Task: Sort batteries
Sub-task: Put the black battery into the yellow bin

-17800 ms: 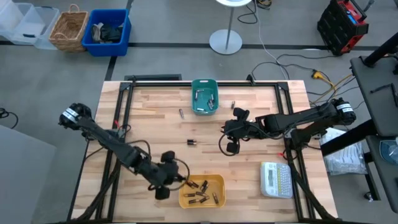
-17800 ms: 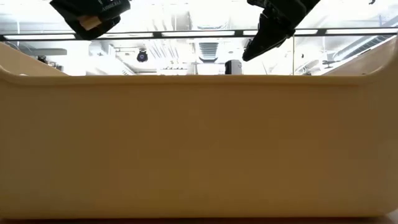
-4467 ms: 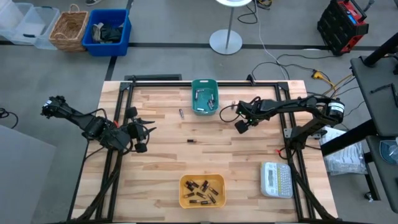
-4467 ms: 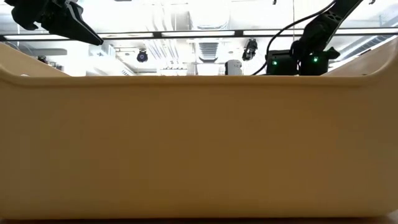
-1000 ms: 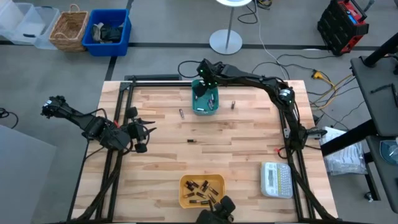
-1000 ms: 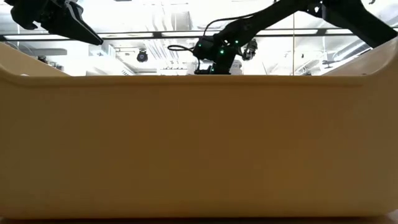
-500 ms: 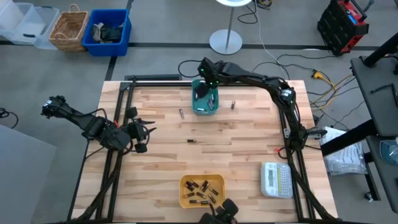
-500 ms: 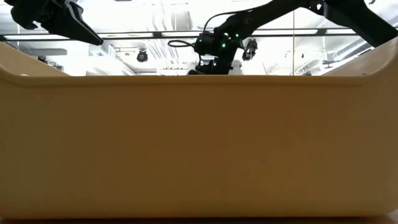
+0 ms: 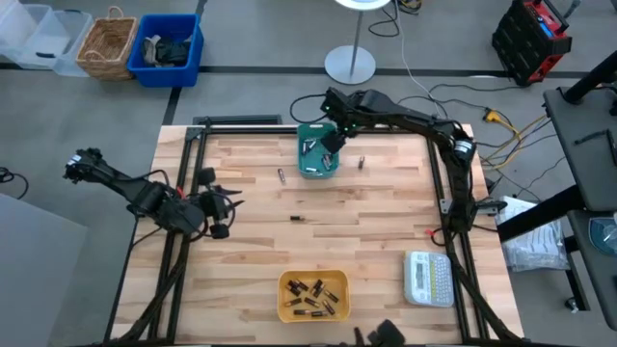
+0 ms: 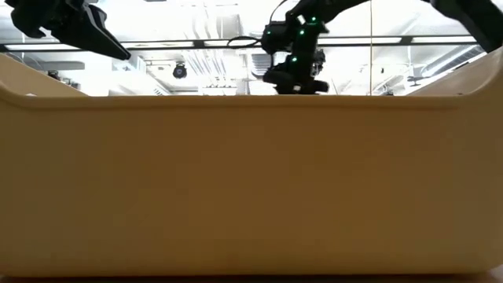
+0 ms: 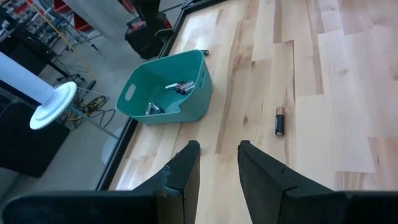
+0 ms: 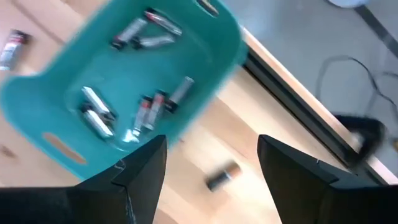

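Right gripper (image 9: 333, 141): positioned above the teal bin (image 9: 310, 166) at the table's (image 9: 386, 251) far edge, near its middle. Its wrist view shows the fingers (image 12: 140, 174) spread wide with nothing between them. That same view shows silvery batteries (image 12: 99, 115) lying loose inside the bin and two batteries (image 12: 222, 175) on the wood, one on either side of it, detail the overhead view renders only as specks.

Left gripper (image 9: 224, 204): hangs over the table's left edge, about midway along it. Its wrist view shows the fingers (image 11: 186, 171) slightly parted and holding nothing; a dark, copper-banded battery (image 11: 279, 121) lies on the planks ahead.

Yellow bin (image 9: 312, 295): at the near edge, holding several batteries. The overhead view shows its contents; the low view shows only its tan wall (image 10: 251, 181), which blocks the tabletop.

White label maker (image 9: 428, 278): near the near right corner.
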